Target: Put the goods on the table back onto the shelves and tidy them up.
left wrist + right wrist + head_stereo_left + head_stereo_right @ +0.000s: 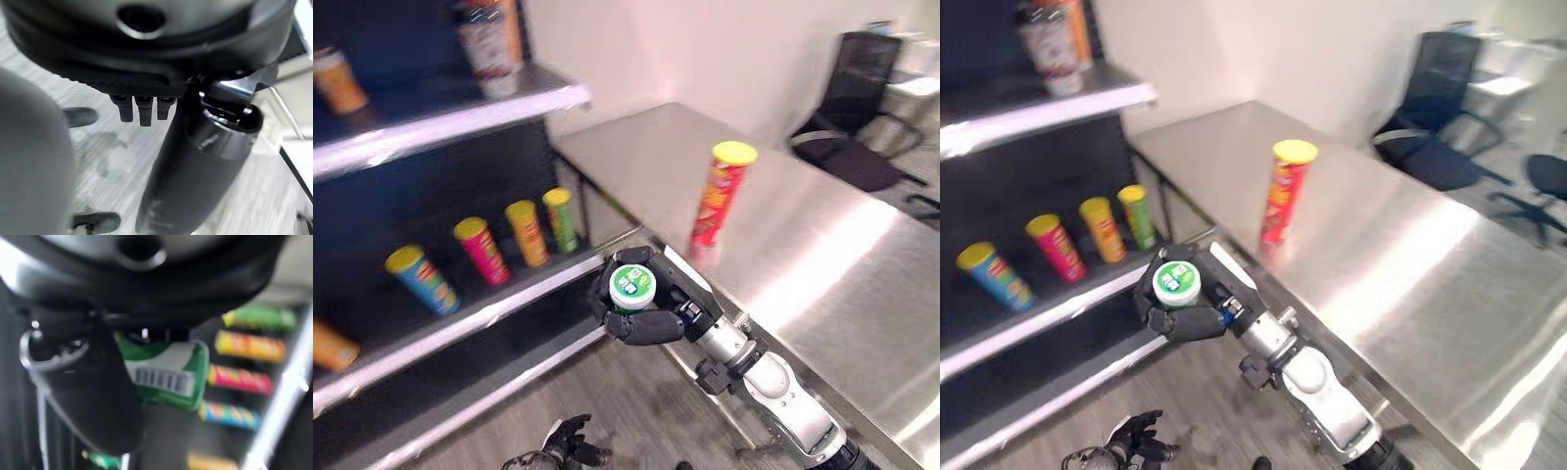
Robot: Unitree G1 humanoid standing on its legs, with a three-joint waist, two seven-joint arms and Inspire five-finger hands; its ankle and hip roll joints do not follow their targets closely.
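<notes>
Shelving unit (489, 313), left half of the head frames: the middle shelf carries a row of upright snack cans. From left to right these are a blue can (423, 279), a pink can (481, 250), an orange can (527, 232) and a green can (560, 220), each with a yellow lid and standing just beside the next. A further orange can (331, 346) stands on that shelf at the left edge of frame. The upper shelf (460, 117), upper left of frame, holds an orange can (337, 83) and a pale bottle-like container (487, 44); its contents cannot be made out.

Steel table (822, 245), right half of frame: one tall red can (718, 196) with a yellow lid stands upright near the table's left edge, well apart from the shelf goods.

The right hand (651, 304), lower centre of frame, is extended from the lower right toward the shelving. Its fingers and thumb are curled round a small green container (631, 286) with a white-and-green lid facing up. The right wrist view confirms the green container (166, 374) clamped against the palm, with the row of shelf cans beyond.

The left hand (568, 446) hangs at the bottom edge of frame above the floor, fingers spread open and holding nothing.
</notes>
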